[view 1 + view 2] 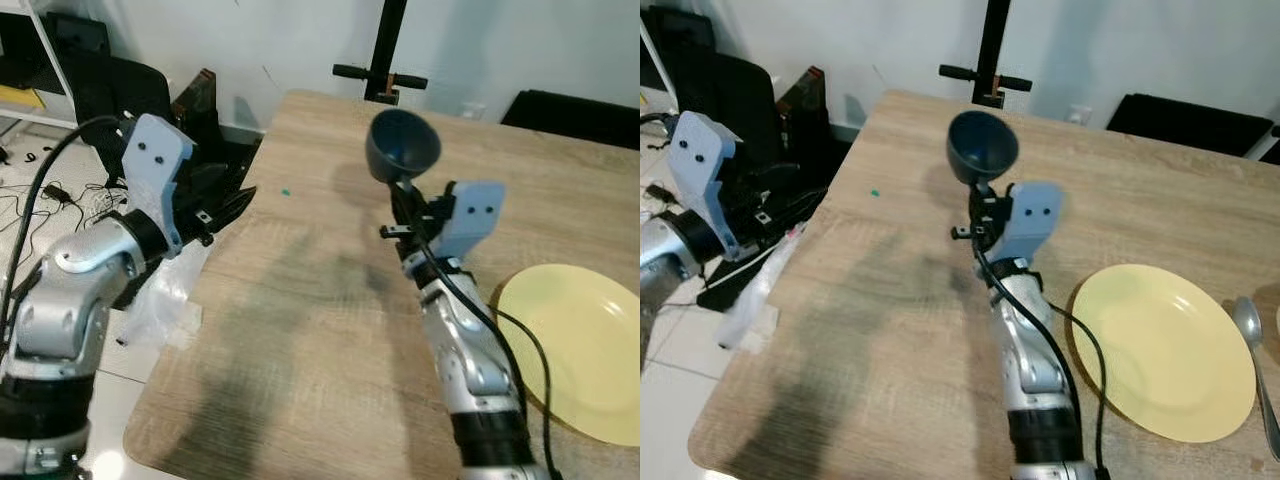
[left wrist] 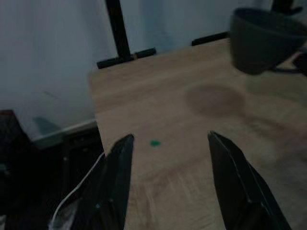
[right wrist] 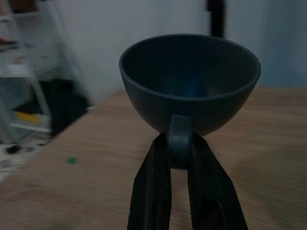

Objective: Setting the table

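A dark blue cup [image 1: 402,145] hangs above the wooden table [image 1: 300,330], tilted, its mouth toward me. My right gripper [image 3: 180,148] is shut on the cup's handle [image 3: 179,139], which sits between its two black fingers. A yellow plate [image 1: 1165,350] lies on the table to the right, with a spoon [image 1: 1252,340] beside its right rim. At the table's left edge my left gripper [image 2: 168,143] is held open with nothing between its fingers, and the cup [image 2: 261,40] is visible ahead of it.
A small green speck [image 1: 285,192] lies on the table near the left edge. A black stand [image 1: 385,60] rises behind the table. Cables, a black chair and clear plastic [image 1: 165,300] are on the floor to the left. A dark chair back [image 1: 1190,120] sits at the far right.
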Robot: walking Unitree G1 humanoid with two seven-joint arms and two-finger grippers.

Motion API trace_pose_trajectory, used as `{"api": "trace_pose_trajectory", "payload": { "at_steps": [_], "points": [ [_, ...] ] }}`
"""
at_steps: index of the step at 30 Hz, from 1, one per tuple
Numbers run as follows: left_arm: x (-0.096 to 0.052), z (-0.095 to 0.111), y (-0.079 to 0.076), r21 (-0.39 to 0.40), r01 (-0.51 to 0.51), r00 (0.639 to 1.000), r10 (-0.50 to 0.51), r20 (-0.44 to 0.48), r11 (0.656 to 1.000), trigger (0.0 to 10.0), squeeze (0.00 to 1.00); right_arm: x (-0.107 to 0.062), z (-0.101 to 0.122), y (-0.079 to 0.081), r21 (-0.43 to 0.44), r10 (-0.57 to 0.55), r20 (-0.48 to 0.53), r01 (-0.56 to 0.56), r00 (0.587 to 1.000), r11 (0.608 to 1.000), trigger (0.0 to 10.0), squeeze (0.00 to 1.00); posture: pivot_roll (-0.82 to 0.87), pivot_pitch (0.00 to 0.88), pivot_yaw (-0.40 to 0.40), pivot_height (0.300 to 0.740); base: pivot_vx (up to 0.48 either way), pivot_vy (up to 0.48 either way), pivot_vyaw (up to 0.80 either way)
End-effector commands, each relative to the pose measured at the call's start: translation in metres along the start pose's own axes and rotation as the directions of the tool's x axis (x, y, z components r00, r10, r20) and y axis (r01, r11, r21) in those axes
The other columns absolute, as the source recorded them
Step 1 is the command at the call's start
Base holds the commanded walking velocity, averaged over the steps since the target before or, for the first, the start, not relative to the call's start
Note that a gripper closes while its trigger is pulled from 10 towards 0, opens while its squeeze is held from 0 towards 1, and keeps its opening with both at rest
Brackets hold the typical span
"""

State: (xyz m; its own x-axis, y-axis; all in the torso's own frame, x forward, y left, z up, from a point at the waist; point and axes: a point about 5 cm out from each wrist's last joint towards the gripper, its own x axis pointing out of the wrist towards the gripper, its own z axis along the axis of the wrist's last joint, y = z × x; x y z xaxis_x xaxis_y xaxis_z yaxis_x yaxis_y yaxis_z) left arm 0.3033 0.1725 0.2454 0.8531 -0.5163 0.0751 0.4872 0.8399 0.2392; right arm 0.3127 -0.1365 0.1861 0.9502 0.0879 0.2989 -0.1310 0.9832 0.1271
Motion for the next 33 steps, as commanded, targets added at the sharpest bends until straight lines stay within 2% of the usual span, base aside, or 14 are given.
{"api": "trace_pose_trajectory", "payload": {
  "at_steps": [1, 7, 33],
  "points": [
    [-0.002, -0.005, 0.001, 0.000, -0.065, 0.997, 0.065, -0.030, 0.998, 10.0, 0.01, -0.005, 0.002, -0.007, -0.013, -0.042, -0.011, 0.042, 0.999, 0.999, 10.0, 0.00, 0.03, 0.118, 0.049, 0.740, 0.000, 0.000, 0.00],
    [-0.001, -0.008, 0.002, -0.016, -0.185, 0.982, 0.185, -0.047, 0.983, 10.0, 0.01, -0.006, 0.008, -0.013, -0.032, -0.080, -0.028, 0.079, 0.996, 0.996, 10.0, 0.00, 0.03, 0.112, 0.057, 0.740, 0.000, 0.000, 0.00],
    [0.002, -0.008, -0.001, -0.048, -0.230, 0.973, 0.227, -0.050, 0.972, 10.0, 0.02, -0.006, 0.010, -0.017, -0.056, -0.077, -0.060, 0.073, 0.995, 0.996, 10.0, 0.00, 0.01, 0.092, 0.052, 0.740, -0.351, 0.000, 0.00]
  ]
}}
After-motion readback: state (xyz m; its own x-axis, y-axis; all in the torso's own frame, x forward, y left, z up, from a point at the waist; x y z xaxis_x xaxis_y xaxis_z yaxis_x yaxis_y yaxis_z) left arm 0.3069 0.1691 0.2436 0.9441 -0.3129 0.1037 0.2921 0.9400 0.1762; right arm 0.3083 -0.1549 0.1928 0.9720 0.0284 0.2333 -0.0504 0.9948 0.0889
